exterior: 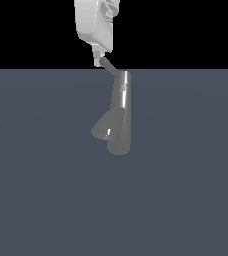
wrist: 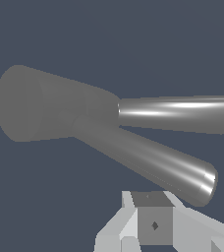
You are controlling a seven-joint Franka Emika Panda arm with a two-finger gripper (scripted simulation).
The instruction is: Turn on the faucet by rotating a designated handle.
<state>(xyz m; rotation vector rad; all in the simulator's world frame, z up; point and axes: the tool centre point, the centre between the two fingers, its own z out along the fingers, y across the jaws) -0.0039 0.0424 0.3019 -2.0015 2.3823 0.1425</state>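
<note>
Exterior view: faucet [exterior: 120,125] on flat slate-grey floor [exterior: 186,200], black backdrop.

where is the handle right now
In the exterior view, the handle sticks out from the faucet column's top toward that view's left, just under the gripper.

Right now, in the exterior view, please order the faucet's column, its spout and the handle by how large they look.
1. column: largest, tall.
2. spout: shorter but thick.
3. handle: smallest, a thin rod.
</note>
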